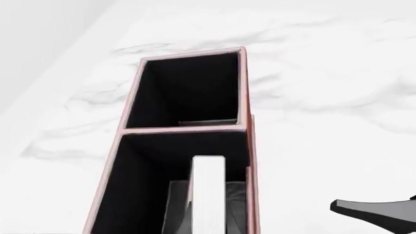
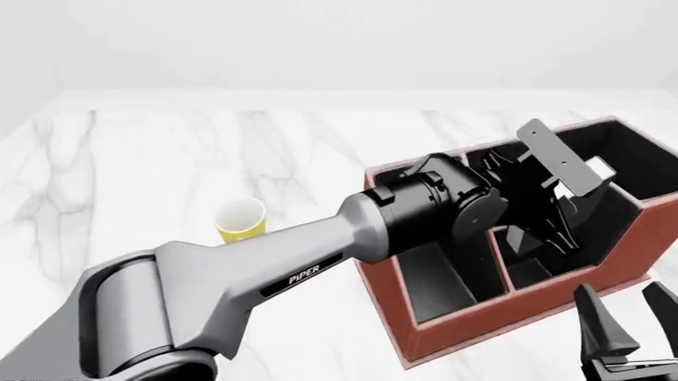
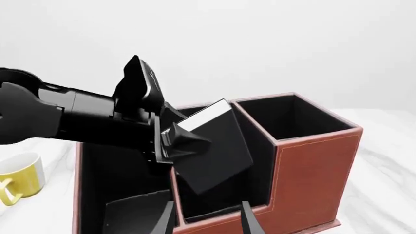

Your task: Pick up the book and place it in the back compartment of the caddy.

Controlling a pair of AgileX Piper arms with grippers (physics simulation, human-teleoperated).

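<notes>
Black and thick, the book [image 3: 211, 151] was pinched in the left tool [image 3: 182, 141], tilted, with its white page edge [image 1: 208, 195] up. It hung over the caddy [image 3: 312, 170], its lower corner already below the rim and inside one of the cells just under the tool. It did not look to rest on the floor of the cell yet, though the pictures do not show this clearly.

I judge that the placing step was in hand: the book was lifted and carried, and only the lowering and the release were left. The next move probably calls for checking that the cell under the tool is the back one, then bringing the book more upright, sinking it between the walls without striking a partition, and letting it go.

The left arm [image 2: 265, 270] reached forward and across the table [image 2: 159, 159], nearly straight, with its wrist bent down over the caddy. The right tool [image 2: 625, 325] waited low on the near side of the caddy, spread and holding nothing. A yellow mug [image 2: 241, 221] stood well apart from the left tool, beside the arm.
</notes>
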